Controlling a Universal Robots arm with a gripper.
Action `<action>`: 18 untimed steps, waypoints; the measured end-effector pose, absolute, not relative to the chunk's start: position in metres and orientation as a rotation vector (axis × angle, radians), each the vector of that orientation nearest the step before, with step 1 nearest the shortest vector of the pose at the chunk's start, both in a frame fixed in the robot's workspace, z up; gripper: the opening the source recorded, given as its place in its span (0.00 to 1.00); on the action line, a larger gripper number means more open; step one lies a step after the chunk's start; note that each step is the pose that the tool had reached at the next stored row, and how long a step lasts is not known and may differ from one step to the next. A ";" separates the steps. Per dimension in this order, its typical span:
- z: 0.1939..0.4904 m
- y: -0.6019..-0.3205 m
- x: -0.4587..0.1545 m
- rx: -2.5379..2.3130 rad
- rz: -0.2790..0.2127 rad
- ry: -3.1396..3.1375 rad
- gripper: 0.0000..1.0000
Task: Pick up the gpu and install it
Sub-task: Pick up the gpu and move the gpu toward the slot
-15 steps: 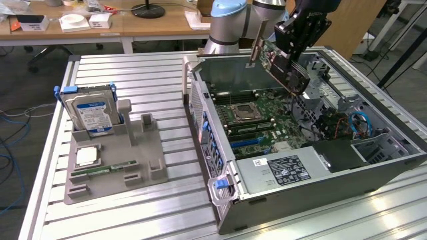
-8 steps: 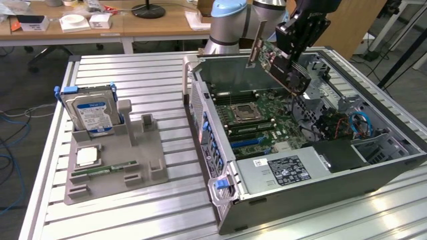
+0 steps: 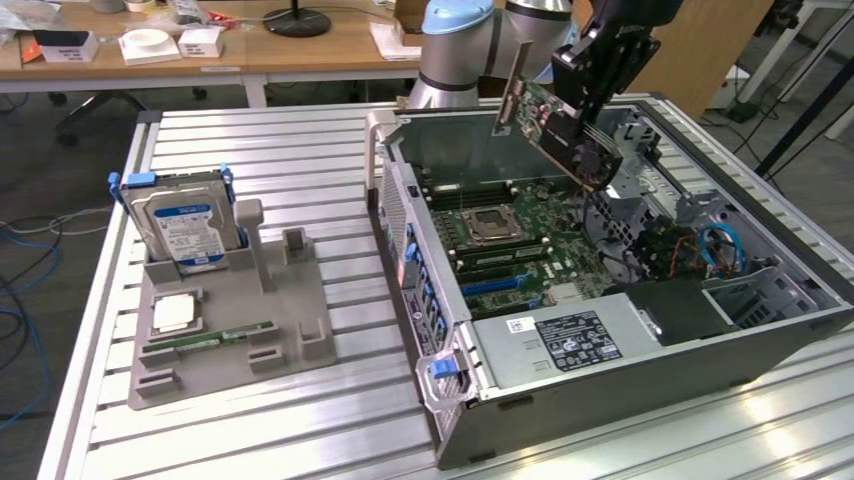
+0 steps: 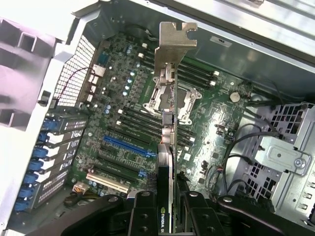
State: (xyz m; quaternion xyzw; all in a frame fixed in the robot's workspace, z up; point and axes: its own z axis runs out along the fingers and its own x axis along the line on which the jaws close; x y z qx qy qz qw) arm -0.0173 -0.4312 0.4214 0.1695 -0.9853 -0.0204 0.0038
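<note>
The gpu (image 3: 567,128), a thin dark circuit card with a silvery end bracket (image 4: 173,42), hangs tilted in the air above the open computer case (image 3: 427,290). My gripper (image 3: 597,75) is shut on it near its upper long edge. In the wrist view the gpu (image 4: 167,147) is seen edge-on between my black fingers (image 4: 145,216), over the green motherboard (image 4: 123,118). A blue expansion slot (image 4: 129,146) and a white slot (image 4: 107,182) lie on the board below the card. The card touches nothing in the case.
A grey parts holder (image 3: 227,320) on the aluminium table (image 3: 267,150) carries a blue-labelled hard drive (image 3: 180,220), a processor (image 3: 174,312) and a green memory stick (image 3: 207,340). The case holds a CPU socket (image 3: 487,225), a power supply (image 3: 567,340) and blue cables (image 3: 721,248).
</note>
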 end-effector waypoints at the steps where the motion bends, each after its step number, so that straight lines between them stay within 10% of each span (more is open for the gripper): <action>1: 0.421 -0.431 -0.017 0.535 -0.064 -3.087 0.26; 18: 0.421 -0.431 -0.018 0.636 -0.063 -3.067 0.26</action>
